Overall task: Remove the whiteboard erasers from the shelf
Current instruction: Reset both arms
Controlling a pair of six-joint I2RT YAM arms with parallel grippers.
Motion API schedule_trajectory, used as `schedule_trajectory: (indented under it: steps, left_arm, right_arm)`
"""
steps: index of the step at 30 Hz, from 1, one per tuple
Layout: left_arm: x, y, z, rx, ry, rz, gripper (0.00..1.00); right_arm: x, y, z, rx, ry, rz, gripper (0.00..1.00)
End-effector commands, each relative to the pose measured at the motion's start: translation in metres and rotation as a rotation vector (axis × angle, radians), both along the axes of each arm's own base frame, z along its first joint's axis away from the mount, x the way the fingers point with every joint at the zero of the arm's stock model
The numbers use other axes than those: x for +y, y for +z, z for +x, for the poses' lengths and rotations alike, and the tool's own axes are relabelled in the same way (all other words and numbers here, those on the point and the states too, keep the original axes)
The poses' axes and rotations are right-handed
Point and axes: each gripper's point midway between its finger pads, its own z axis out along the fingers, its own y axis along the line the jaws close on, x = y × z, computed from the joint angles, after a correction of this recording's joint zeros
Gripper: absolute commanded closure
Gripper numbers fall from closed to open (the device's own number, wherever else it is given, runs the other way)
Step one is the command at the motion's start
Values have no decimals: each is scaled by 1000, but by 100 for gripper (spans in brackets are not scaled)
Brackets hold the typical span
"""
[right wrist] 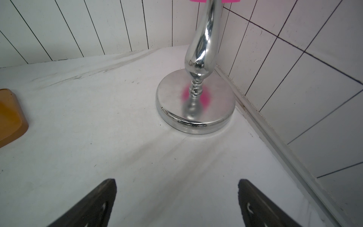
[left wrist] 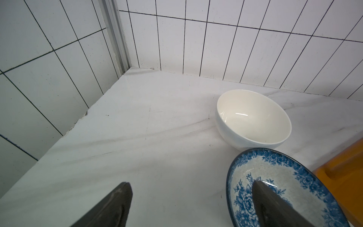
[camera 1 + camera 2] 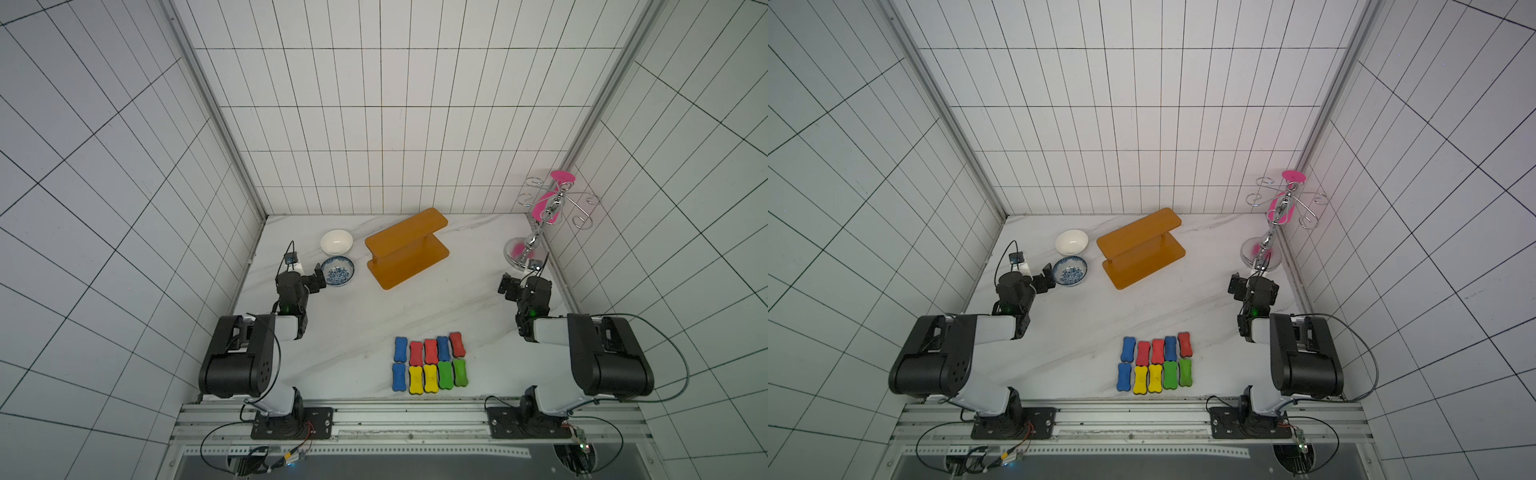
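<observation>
- Erasers first: I see all ten lying flat on the worktop near the middle of its front edge, in two rows of five.
- Back row reads blue, red, red, blue, red; front row blue, yellow, yellow, green, green.
- Shelf stands by the back edge, well apart from them.
- Left fingers are spread wide, holding nothing, just beside the blue-patterned bowl.
- Right fingers are spread wide too, empty, facing the chrome stand in the back right corner.
</observation>
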Motion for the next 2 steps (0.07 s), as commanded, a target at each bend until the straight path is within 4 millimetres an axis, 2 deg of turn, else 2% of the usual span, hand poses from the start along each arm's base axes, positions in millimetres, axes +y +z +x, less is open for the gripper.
schedule_trajectory:
  steps: [1,2]
  left_arm:
    - [2,0,2,-1,1,-5,2]
    - [1,0,2,0,1,-7,2]
  right_arm:
    - [0,5,3,-10,22,1,1]
    - [0,5,3,-8,20,1,1]
